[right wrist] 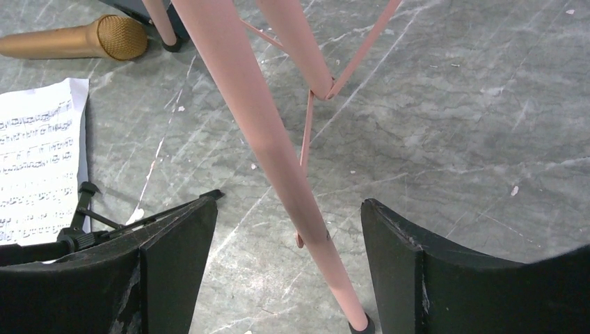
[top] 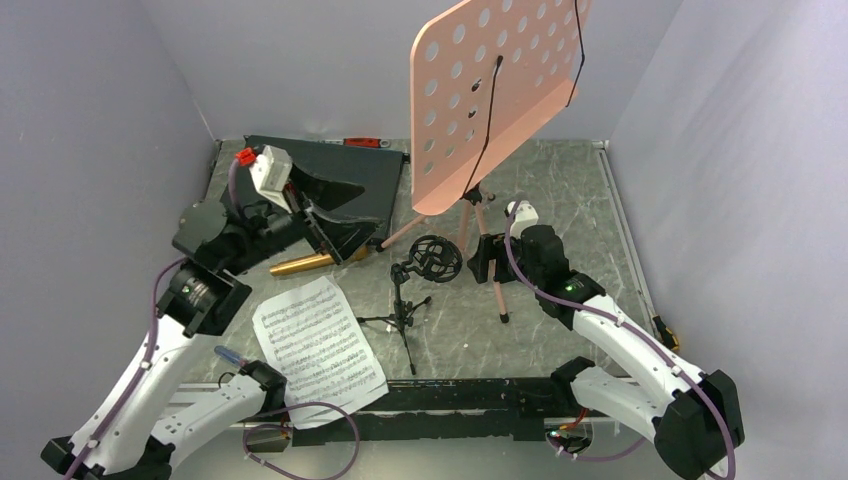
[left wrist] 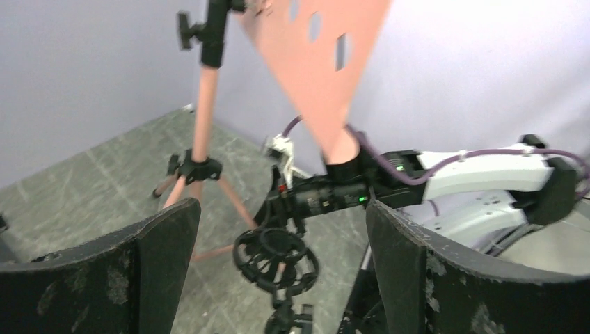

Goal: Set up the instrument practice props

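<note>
The pink perforated music stand [top: 495, 90] stands upright on its tripod [top: 478, 225] at the back middle. The small black mic stand with its empty ring mount [top: 432, 258] stands in front of it. The gold microphone [top: 305, 264] lies on the table at its left. A white sheet-music page [top: 318, 342] lies flat near the front; I cannot make out a second page. My left gripper [top: 345, 215] is open and empty high above the table, and its view faces the ring mount [left wrist: 275, 256]. My right gripper [right wrist: 285, 268] is open, with a stand leg [right wrist: 278, 160] between its jaws and touching neither.
A flat black box [top: 330, 160] lies at the back left behind my left gripper. Grey walls close in the table on three sides. In the right wrist view the microphone [right wrist: 76, 40] and the page [right wrist: 38, 160] lie to the left, with a mic-stand leg [right wrist: 149, 211] by the left finger.
</note>
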{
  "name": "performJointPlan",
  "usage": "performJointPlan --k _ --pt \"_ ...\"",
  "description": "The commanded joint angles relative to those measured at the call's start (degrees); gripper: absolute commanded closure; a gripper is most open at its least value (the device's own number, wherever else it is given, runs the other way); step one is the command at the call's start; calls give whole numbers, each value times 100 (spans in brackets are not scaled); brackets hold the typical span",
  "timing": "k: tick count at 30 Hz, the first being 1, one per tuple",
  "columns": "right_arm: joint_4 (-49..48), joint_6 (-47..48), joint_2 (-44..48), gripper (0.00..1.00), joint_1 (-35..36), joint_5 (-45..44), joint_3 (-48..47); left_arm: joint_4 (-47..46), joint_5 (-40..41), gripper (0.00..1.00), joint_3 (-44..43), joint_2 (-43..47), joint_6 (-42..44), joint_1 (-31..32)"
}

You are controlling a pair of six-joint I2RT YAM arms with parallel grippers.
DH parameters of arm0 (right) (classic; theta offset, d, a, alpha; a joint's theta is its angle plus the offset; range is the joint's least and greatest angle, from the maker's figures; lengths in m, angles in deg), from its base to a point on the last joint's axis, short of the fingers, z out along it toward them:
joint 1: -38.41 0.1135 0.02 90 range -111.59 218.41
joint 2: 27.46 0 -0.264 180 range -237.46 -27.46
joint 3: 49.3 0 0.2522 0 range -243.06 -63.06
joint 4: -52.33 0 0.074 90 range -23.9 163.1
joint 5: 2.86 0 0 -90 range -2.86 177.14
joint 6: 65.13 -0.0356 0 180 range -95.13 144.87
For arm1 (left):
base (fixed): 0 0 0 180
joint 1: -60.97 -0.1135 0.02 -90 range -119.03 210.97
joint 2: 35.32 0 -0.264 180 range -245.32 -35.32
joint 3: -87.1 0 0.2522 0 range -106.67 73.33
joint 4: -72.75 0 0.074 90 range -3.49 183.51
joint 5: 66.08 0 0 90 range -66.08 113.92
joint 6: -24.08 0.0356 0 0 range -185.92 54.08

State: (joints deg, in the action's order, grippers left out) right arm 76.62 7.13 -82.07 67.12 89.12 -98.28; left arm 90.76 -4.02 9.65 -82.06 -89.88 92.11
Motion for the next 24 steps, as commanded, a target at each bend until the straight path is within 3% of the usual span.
performJointPlan --k 1,10,18,24 --pt "-192 -81 34 20 32 11 -149 88 -778 6 -799 -96 -395 50" --pt "-291 -147 -48 18 33 30 -122 -345 -780 6 -1784 -838 -437 306" --pt "-239 -178 -69 18 29 -22 -159 415 427 6 -2856 -1698 668 1486" --pt "-228 -181 -40 18 32 -6 -154 323 1474 8 -2806 -1790 1159 1876"
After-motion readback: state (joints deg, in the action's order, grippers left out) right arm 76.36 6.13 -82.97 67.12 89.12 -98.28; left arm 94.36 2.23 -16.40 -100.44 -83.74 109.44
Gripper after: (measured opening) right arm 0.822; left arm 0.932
